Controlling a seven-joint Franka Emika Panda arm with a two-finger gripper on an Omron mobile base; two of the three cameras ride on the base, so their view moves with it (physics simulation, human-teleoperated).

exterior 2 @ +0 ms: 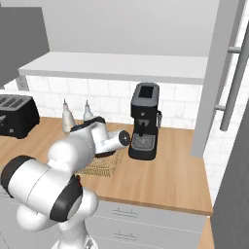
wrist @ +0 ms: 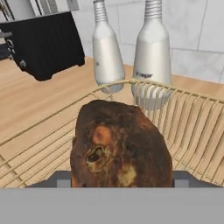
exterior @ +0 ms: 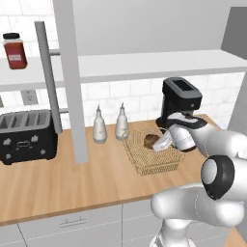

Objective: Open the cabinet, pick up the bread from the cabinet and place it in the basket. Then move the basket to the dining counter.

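Note:
The dark-brown bread hangs just inside the golden wire basket on the wood worktop. My gripper reaches down from the right and is shut on the bread. In the hand view the bread looms close, standing on edge, with the basket's wires behind and below it. The cabinet stands open: its grey door with a bar handle swings outward, and the white shelf holds a red jar. In the right base view my arm covers the bread, with the basket showing underneath. The dining counter is out of view.
Two pale bottles stand just behind the basket. A black coffee machine sits to its right and a black toaster at the far left. A red jar rests on the shelf's left end.

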